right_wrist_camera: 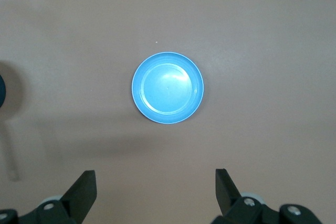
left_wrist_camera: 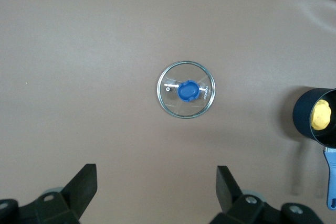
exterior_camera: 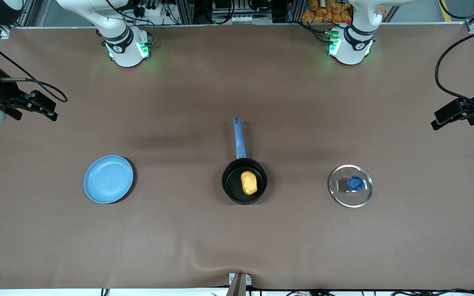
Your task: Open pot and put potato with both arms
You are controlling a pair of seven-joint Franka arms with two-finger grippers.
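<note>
The black pot [exterior_camera: 232,183] stands uncovered at the middle of the table, its blue handle [exterior_camera: 239,137] pointing toward the robots' bases. The yellow-orange potato [exterior_camera: 249,183] lies inside it. The glass lid [exterior_camera: 340,190] with its blue knob lies flat on the table beside the pot, toward the left arm's end. My left gripper [exterior_camera: 454,122] hangs open and empty high over that end; in its wrist view the gripper [left_wrist_camera: 156,184] looks down on the lid [left_wrist_camera: 186,89], the pot [left_wrist_camera: 304,116] and the potato [left_wrist_camera: 321,116]. My right gripper [exterior_camera: 35,115] hangs open and empty over the right arm's end.
A light-blue plate [exterior_camera: 108,179] lies bare toward the right arm's end, level with the pot, and shows under the right gripper [right_wrist_camera: 156,187] as the plate [right_wrist_camera: 167,87]. Brown mat covers the whole table. Both arm bases stand along the table's edge farthest from the front camera.
</note>
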